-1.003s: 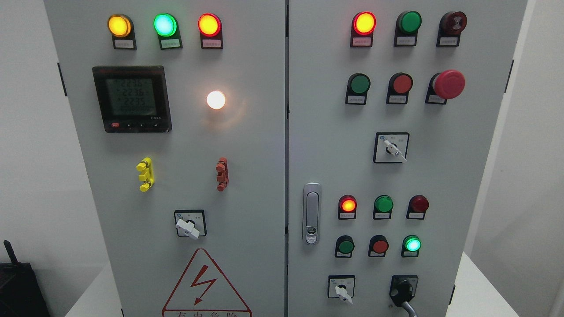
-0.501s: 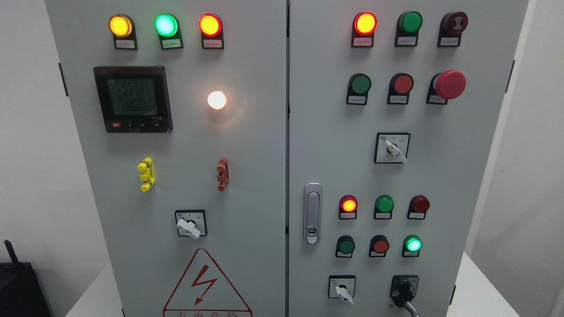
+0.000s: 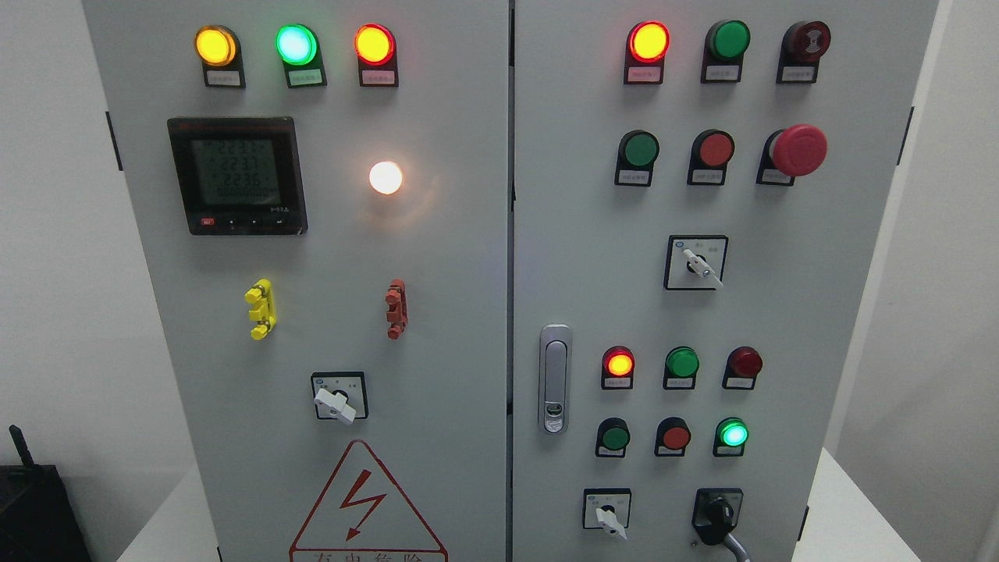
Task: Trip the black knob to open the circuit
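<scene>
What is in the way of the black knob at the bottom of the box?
Nothing visible covers the black knob; its front is bare on the right door. A gray cable hangs just below it, and a white switch sits to its left. No robot hand is in view.

Lower right of the frame: the black knob (image 3: 716, 517) sits almost at the bottom edge, where a grey cable (image 3: 737, 549) below it is cut off. Left of bottom centre, the lettering under the warning triangle (image 3: 360, 507) is cut off. Small labels under the indicator lamps (image 3: 296, 44) are too small to read.
</scene>
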`<state>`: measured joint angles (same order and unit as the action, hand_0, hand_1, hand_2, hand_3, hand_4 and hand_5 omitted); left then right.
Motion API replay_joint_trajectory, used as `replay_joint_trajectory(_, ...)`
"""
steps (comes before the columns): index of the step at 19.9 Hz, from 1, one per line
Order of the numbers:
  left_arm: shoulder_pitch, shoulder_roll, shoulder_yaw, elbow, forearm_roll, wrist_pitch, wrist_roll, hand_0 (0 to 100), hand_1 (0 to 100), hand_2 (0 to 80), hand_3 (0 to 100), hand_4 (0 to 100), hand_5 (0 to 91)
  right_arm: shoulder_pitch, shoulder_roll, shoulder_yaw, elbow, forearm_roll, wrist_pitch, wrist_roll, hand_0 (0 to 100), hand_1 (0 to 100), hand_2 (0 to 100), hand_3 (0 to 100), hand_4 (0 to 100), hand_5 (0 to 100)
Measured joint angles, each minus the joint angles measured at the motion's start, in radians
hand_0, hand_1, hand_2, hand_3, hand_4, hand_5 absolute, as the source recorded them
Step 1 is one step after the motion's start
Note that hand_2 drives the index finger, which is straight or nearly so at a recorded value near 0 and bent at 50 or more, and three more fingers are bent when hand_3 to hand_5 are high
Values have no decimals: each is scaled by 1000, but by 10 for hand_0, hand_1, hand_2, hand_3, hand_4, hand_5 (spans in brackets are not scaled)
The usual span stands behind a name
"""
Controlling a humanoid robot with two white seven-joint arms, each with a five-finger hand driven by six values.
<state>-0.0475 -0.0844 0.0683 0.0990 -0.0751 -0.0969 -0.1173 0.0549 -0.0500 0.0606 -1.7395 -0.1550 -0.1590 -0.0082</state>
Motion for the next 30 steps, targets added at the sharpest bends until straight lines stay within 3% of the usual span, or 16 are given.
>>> replay_joint_trajectory(30,0,0,0,0,0,0,0,120,389,0,0,0,0,11,-11,-17,-4,0,-7,-10,0,0,5,1000,986,995)
